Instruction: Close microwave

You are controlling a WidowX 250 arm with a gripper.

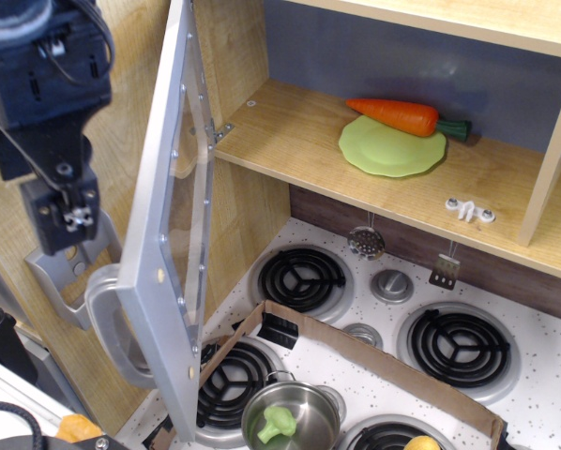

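The microwave (pixel 290 141) is a light wooden compartment holding a green plate (pixel 391 147) and a carrot (pixel 398 114). Its silver-grey door (pixel 173 234) stands wide open, swung out to the left toward the camera, with its curved handle (pixel 107 323) at the lower left. My black gripper (pixel 63 220) hangs to the left of the door, on its outer side, just above the handle and apart from the door. Its fingers are wide open and hold nothing.
A small grey wall holder (pixel 55 272) sits on the wooden wall behind the gripper. Below is a toy stove (pixel 393 328) with black burners, a cardboard strip (pixel 374 352), and a metal pot (pixel 290 417) holding a green vegetable.
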